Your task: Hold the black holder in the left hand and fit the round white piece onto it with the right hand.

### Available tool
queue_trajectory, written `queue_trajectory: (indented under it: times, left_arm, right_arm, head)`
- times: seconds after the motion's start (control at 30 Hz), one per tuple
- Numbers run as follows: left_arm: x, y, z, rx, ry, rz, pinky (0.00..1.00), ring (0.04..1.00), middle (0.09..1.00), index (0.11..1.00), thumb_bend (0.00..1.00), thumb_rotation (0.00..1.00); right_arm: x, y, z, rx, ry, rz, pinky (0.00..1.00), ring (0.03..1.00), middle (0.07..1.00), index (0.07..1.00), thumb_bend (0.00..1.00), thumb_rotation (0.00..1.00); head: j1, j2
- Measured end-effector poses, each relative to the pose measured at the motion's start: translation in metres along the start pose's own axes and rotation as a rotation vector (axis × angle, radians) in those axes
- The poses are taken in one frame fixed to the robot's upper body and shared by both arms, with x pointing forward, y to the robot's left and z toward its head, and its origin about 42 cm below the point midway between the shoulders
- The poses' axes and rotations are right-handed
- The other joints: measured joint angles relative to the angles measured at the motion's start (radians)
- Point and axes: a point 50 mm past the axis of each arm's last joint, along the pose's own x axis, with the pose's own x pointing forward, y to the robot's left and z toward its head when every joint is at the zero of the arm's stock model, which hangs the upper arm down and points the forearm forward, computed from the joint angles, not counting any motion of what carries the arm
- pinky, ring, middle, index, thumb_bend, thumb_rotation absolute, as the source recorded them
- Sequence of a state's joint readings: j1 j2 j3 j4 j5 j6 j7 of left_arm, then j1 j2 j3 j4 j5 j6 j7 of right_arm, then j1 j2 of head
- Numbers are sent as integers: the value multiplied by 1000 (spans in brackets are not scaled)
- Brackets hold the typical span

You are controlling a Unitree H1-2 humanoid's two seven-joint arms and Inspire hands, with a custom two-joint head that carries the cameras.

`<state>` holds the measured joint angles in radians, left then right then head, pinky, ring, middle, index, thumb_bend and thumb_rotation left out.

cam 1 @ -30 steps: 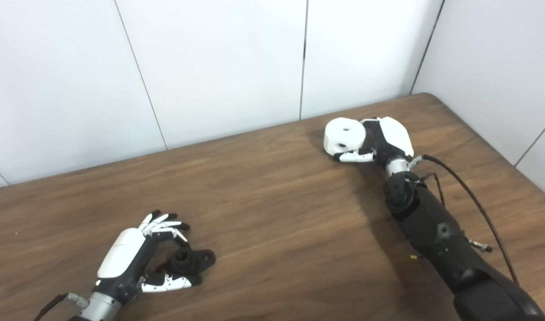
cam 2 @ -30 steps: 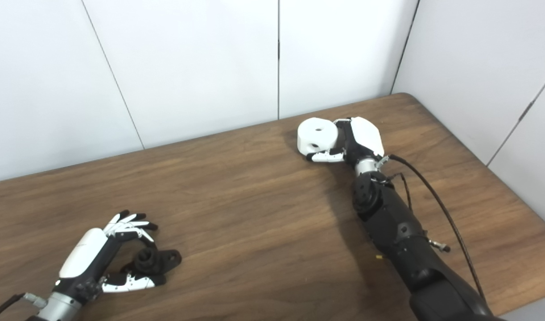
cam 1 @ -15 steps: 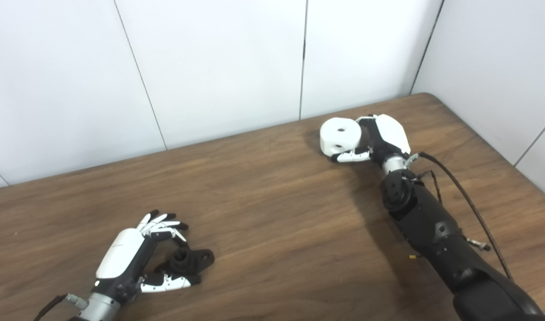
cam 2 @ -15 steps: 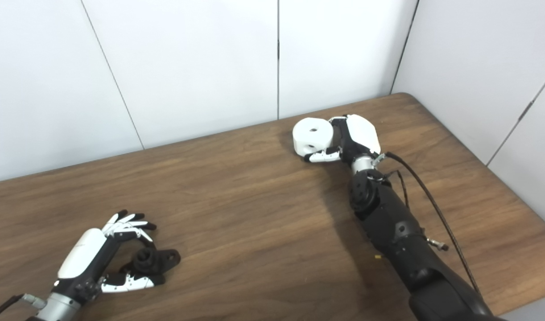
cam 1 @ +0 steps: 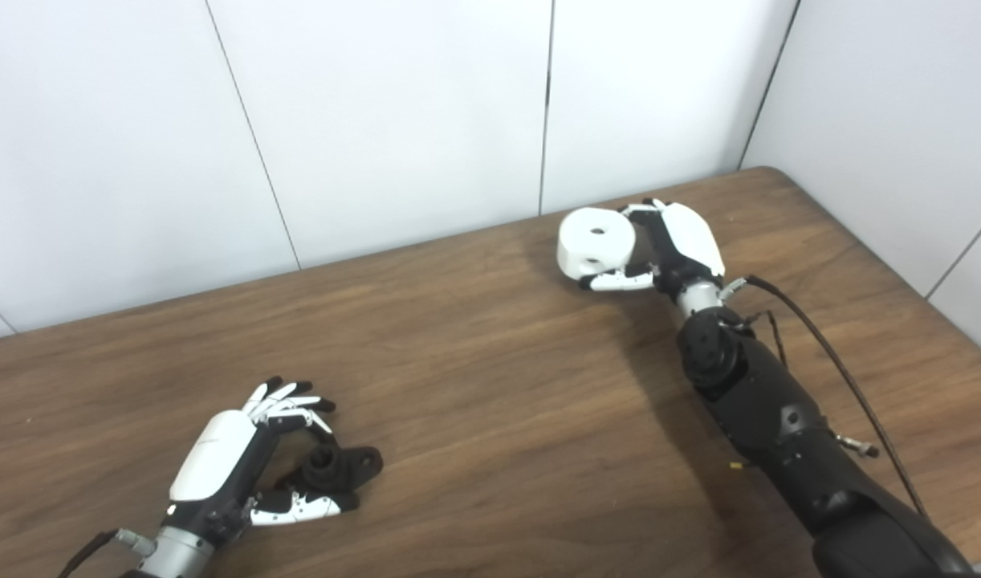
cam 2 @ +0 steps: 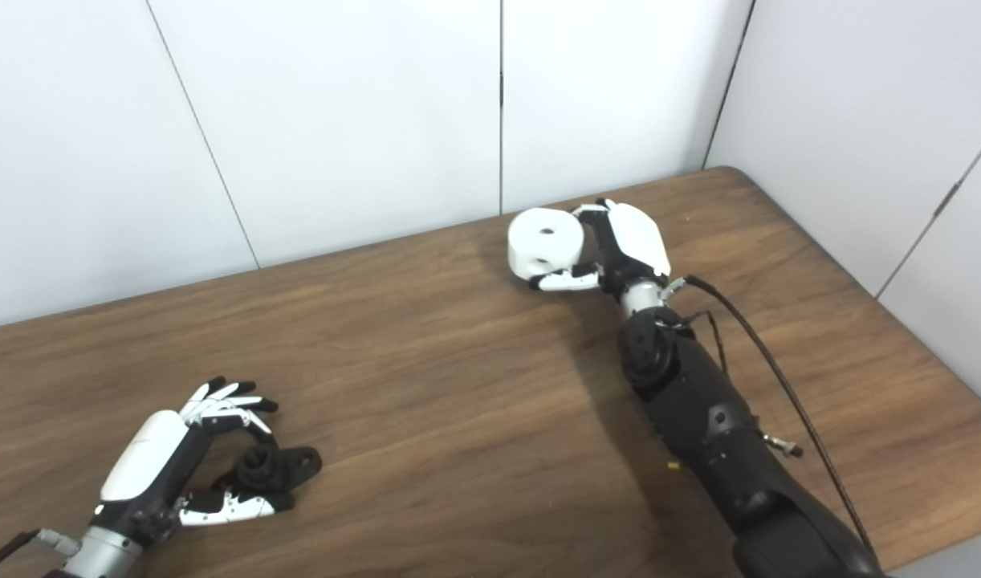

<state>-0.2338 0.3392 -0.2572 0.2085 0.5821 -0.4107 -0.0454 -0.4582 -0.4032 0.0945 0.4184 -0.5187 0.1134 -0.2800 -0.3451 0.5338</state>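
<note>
Here, my right hand [cam 1: 683, 245] grasps the round white piece [cam 1: 593, 242], fingers at its rim and thumb beneath, near the back of the table [cam 1: 490, 369]. It looks rigid, hollow plastic, light for its bulk and smooth, so it could slip; I judge the curved side wall the best hold, leaving the hole in its top face free for mating. Well apart, near the front left, my left hand [cam 1: 225, 466] curls around the black holder [cam 1: 335, 468], which seems to rest on the wood; I cannot tell whether the fingers actually clamp it. It is small, stiff and knobbly, best pinched at its base so the post stays clear. The brown wood-grain tabletop gives firm, flat support. White panelled walls [cam 1: 394, 112] close in behind and to the right.
</note>
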Motion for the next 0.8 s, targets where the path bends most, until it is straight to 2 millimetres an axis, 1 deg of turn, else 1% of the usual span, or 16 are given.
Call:
queue_trajectory:
  times: [0.13, 0.23, 0.4, 0.47, 0.5, 0.53, 0.6, 0.7, 0.73, 0.8]
  left_arm:
    - [1, 0, 0, 0, 0, 0, 1000, 908, 773, 482, 522, 45]
    - [1, 0, 0, 0, 0, 0, 1000, 908, 774, 482, 522, 44]
    - [1, 0, -1, 3, 2, -1, 1000, 910, 777, 483, 522, 44]
    - [2, 0, -1, 4, 3, -2, 1000, 911, 778, 483, 522, 44]
    - [2, 0, -1, 5, 3, -2, 1000, 913, 779, 483, 522, 44]
    - [2, 0, -1, 5, 4, -2, 1000, 914, 780, 483, 522, 45]
    - [3, 0, -1, 5, 5, -2, 1000, 917, 780, 483, 522, 45]
    - [4, -1, -1, 7, 7, -3, 1000, 922, 782, 483, 522, 45]
    - [5, -1, -1, 7, 7, -4, 1000, 923, 782, 483, 522, 45]
    - [5, -1, -1, 8, 7, -5, 1000, 922, 781, 482, 522, 46]
  right_arm:
    - [-1, 1, 13, 25, -31, 9, 1000, 951, 829, 541, 591, 369]
    - [-1, -1, 18, 43, -46, 18, 1000, 959, 835, 537, 588, 366]
    - [-5, -1, 22, 73, -60, 43, 1000, 963, 828, 531, 592, 312]
    - [-9, 0, 27, 88, -77, 55, 1000, 966, 830, 531, 602, 310]
    - [-12, 1, 30, 95, -90, 60, 1000, 967, 829, 530, 607, 310]
    - [-15, 1, 35, 101, -104, 70, 1000, 968, 829, 505, 549, 220]
    - [-20, 2, 45, 108, -145, 100, 1000, 972, 829, 492, 519, 171]
    - [-28, 1, 61, 109, -208, 140, 1000, 959, 818, 487, 510, 155]
    - [-30, 0, 66, 108, -219, 151, 1000, 956, 819, 486, 509, 154]
    - [-35, -3, 74, 106, -232, 173, 1000, 957, 820, 486, 509, 151]
  head:
    - [6, -2]
    - [12, 0]
    - [17, 3]
    - [26, 6]
    - [32, 9]
    - [38, 12]
    - [46, 17]
    - [52, 21]
    - [70, 31]
    - [84, 37]
